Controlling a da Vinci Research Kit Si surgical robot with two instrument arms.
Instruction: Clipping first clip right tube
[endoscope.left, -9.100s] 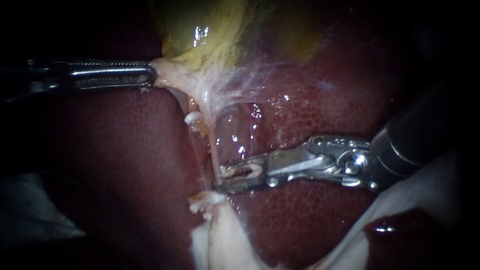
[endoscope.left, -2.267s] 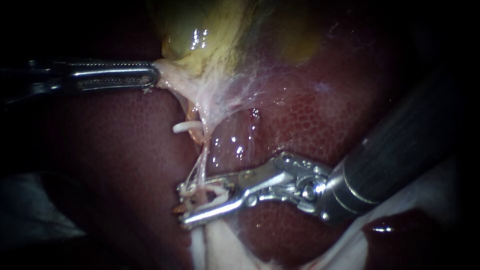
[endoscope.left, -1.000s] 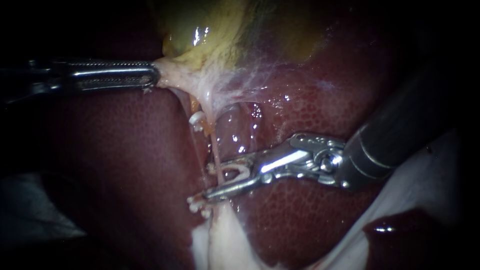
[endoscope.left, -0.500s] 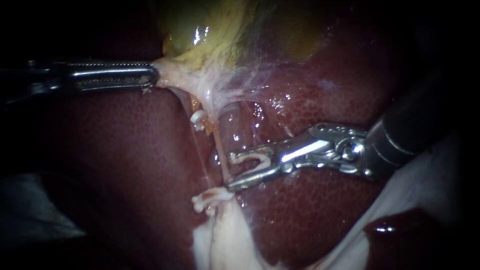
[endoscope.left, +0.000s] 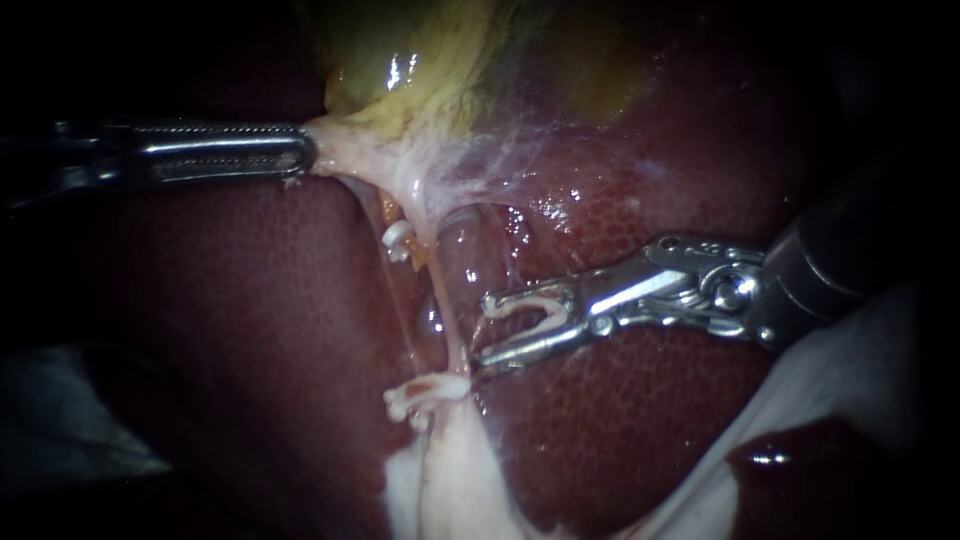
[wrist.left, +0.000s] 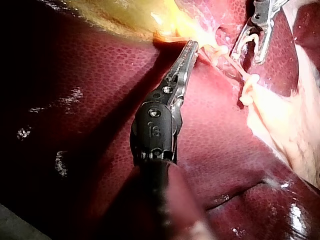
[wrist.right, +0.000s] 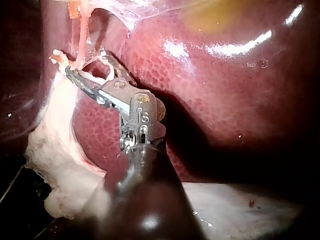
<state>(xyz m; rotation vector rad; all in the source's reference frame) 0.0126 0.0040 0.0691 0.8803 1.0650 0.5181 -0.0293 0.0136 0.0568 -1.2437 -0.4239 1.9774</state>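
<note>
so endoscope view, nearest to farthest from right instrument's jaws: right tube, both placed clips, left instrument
Right instrument holds a loaded clip.
1. right tube, just ahead
2. lower clip, below left
3. upper clip, above left
4. left instrument, far left, gripping gallbladder

Right tube (endoscope.left: 446, 318), a thin pale-pink strand stretched taut and near upright, white U-shaped clip (endoscope.left: 527, 308) (mouth toward the tube), unclosed, just beside it, not around it, seated in the right tool (endoscope.left: 483, 330)
</note>
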